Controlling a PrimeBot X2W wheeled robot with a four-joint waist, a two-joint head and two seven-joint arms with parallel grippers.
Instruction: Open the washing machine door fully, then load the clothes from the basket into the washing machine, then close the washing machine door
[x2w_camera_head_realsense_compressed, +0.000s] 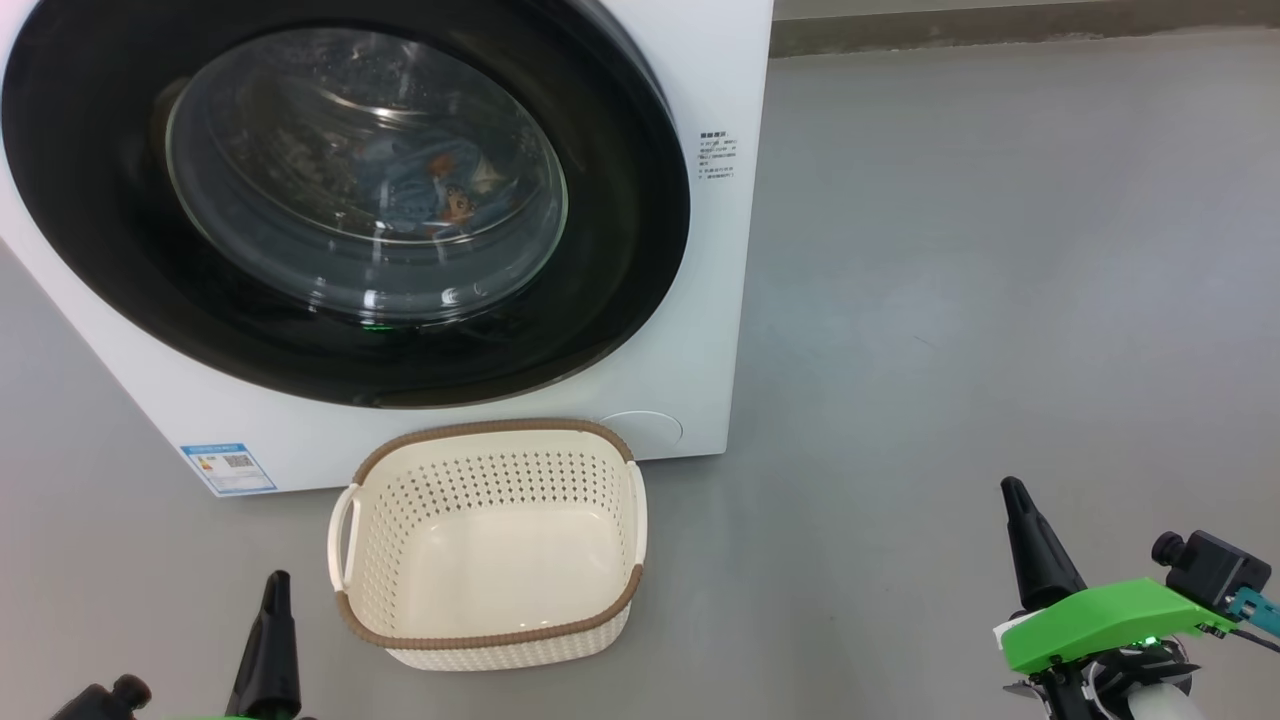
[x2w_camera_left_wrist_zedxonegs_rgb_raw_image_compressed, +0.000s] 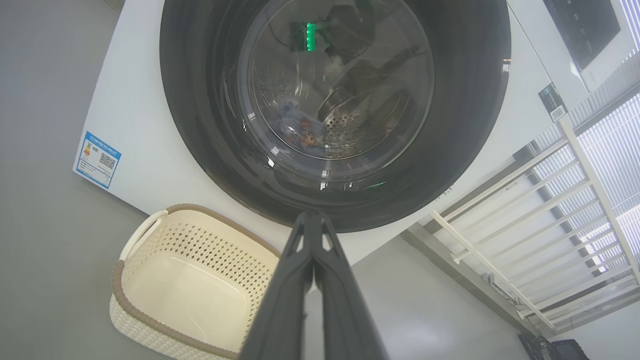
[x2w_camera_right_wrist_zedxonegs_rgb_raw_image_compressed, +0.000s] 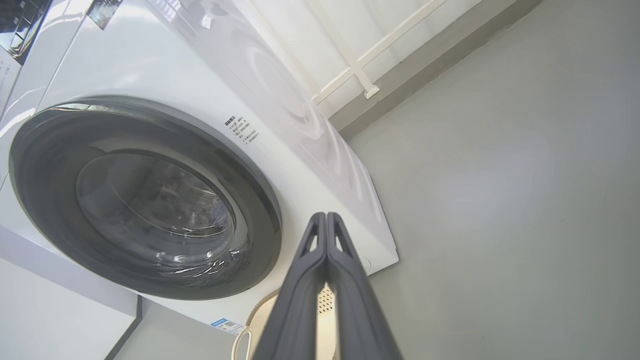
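The washing machine door (x2w_camera_head_realsense_compressed: 365, 180) sits flush on the washing machine (x2w_camera_head_realsense_compressed: 700, 350), with the clothes (x2w_camera_head_realsense_compressed: 440, 190) behind its glass and the basket (x2w_camera_head_realsense_compressed: 490, 430) bare in front. The door looks heavy, stiff and slick; I'd hook its outer rim. The left gripper (x2w_camera_head_realsense_compressed: 277, 582) and right gripper (x2w_camera_head_realsense_compressed: 1015, 492) are pinched together, holding nothing. The blue energy sticker (x2w_camera_head_realsense_compressed: 228, 467) and the side print (x2w_camera_head_realsense_compressed: 717, 155) are too small to read.

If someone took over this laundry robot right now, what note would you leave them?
Left pincer: shut, holding nothing.
Right pincer: shut, holding nothing.
Glossy black round washing machine door is closed on the big white washing machine.
Light blue printed clothes lie in the steel drum.
Cream perforated plastic basket stands before it, holding nothing.
Done: loading, door shut. Left: apparently nothing.
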